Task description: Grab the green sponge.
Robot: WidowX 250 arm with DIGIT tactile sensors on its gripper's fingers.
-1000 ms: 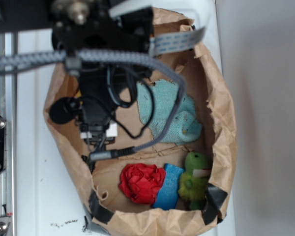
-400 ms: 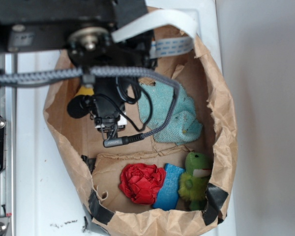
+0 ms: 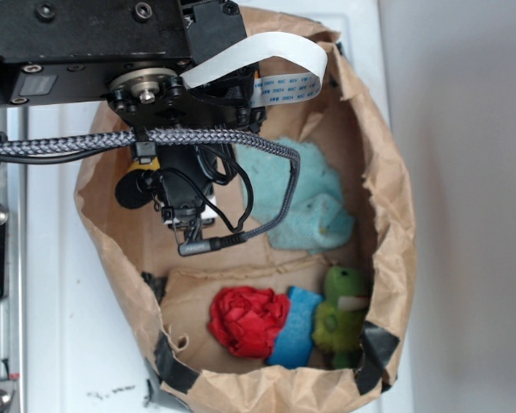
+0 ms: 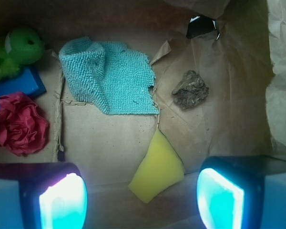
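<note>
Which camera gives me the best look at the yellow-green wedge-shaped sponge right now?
The wrist view: the yellow-green wedge-shaped sponge lies fully visible on the brown paper bag's floor, just ahead of the open gripper. In the exterior view the arm covers it; only a yellow sliver shows, probably the sponge.

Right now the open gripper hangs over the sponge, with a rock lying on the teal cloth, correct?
Not quite. The wrist view shows the rock on bare paper beside the cloth, not on it. The open gripper does hang over the sponge.
</note>
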